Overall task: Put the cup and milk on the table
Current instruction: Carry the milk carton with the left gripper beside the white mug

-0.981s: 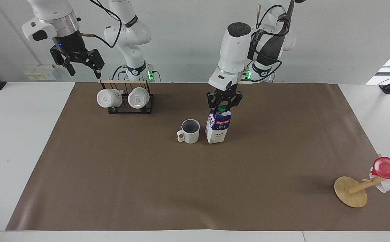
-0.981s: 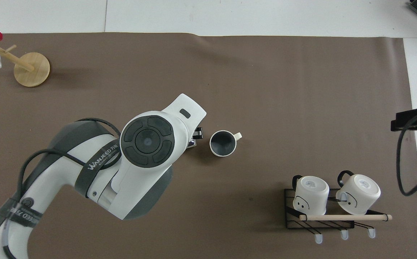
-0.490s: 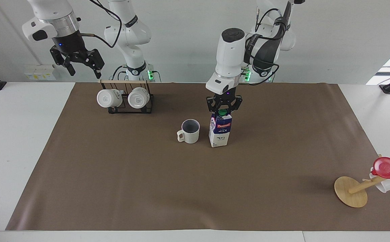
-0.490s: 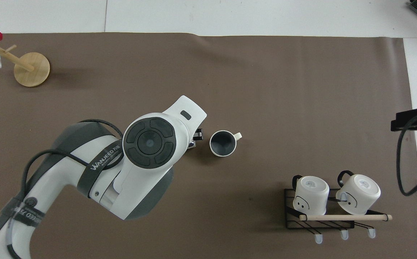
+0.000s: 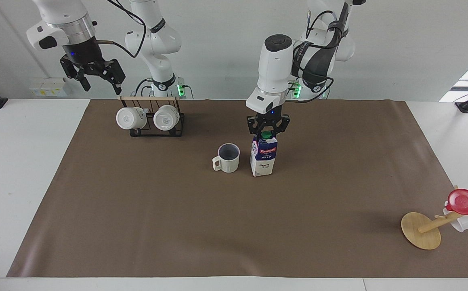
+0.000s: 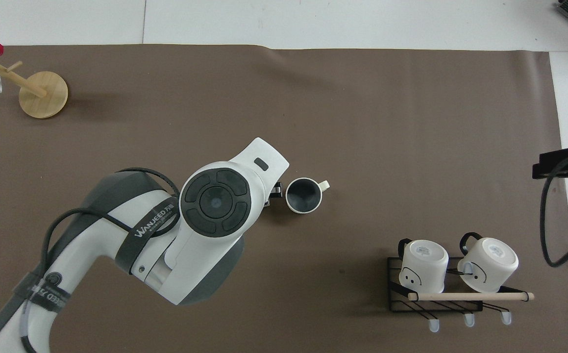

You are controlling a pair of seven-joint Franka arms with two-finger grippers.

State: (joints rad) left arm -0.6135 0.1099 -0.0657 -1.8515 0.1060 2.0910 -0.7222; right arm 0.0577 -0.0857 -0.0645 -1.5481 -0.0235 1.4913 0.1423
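The cream-white cup stands upright on the brown mat of the white table, handle toward the right arm's end. It also shows in the overhead view. The milk stands upright on the mat beside the cup, toward the left arm's end. My left gripper is over it, part open on its top around the green cap. In the overhead view the left arm hides the milk. My right gripper waits open and empty, raised beside the mug rack.
A black wire rack with two glossy white mugs stands near the robots at the right arm's end; it also shows in the overhead view. A tipped wooden disc with a peg carries a red cup at the left arm's end.
The milk was tilted in my left gripper and now stands upright on the mat. The left arm has straightened over it. The right arm and the cup have not moved.
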